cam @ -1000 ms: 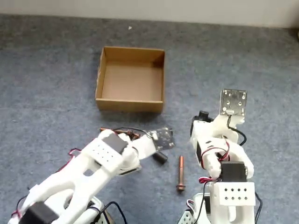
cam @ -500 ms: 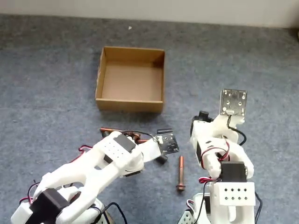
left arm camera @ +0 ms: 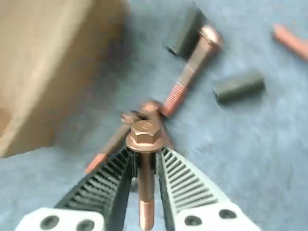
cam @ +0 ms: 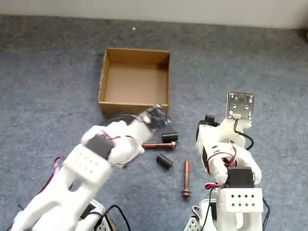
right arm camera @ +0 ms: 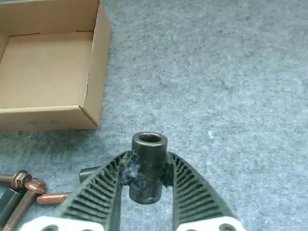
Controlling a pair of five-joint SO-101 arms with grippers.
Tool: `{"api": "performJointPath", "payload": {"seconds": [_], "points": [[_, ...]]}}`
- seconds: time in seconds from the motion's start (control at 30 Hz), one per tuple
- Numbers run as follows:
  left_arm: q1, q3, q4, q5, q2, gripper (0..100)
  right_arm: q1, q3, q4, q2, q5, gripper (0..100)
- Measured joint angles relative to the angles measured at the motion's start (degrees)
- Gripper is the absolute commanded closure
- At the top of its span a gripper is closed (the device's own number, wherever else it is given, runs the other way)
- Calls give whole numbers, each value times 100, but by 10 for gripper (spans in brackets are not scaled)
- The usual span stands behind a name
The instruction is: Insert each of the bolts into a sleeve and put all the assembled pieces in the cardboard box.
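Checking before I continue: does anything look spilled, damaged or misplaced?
Nothing stands out. The cardboard box sits upright, the left gripper holds a bolt, the right gripper holds a sleeve, and a loose bolt lies on the carpet.

Before the front wall of the open brown cardboard box (cam: 125, 107) lies a copper-coloured metal bolt (cam: 159, 144), with a short black cylindrical sleeve (cam: 169, 137) beside its head. Farther before the box lies a second sleeve (cam: 164, 161), and farthest, rightward, a second bolt (cam: 186, 179).
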Motion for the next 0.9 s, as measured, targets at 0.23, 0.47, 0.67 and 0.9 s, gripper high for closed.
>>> {"api": "performJointPath", "payload": {"seconds": [0.23, 0.47, 0.67, 0.9], "points": [[-202, -9, 9, 1099, -1978, 995, -932, 0, 0, 0, 264, 994], [-220, -9, -360, 1829, -3305, 995, -1503, 9, 0, -413, 308, 994], [-237, -9, -985, 2488, -3921, 995, -2145, 9, -88, -1688, 325, 994], [-237, -9, -1582, 3138, -4308, 995, -2945, 308, -510, -2057, 941, 994]]}}
